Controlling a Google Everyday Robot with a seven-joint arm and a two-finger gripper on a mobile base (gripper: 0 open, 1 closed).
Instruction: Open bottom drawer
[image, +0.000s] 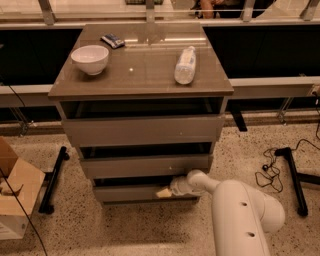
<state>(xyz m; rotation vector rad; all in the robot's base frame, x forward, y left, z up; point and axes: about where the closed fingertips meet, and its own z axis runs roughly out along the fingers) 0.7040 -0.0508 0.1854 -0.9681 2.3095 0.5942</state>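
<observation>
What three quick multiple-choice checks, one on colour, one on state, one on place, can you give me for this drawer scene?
1. The bowl is: A) white B) red C) black
2. The bottle is: A) upright B) lying on its side C) inside the bowl
3. The gripper is: A) above the bowl B) beside the bottle C) at the upper edge of the bottom drawer front

Answers: 1 A, it shows white against the grey cabinet top; 2 B, its length rests flat on that top; 3 C, the arm reaches low and the gripper sits at that front, right of middle.
</observation>
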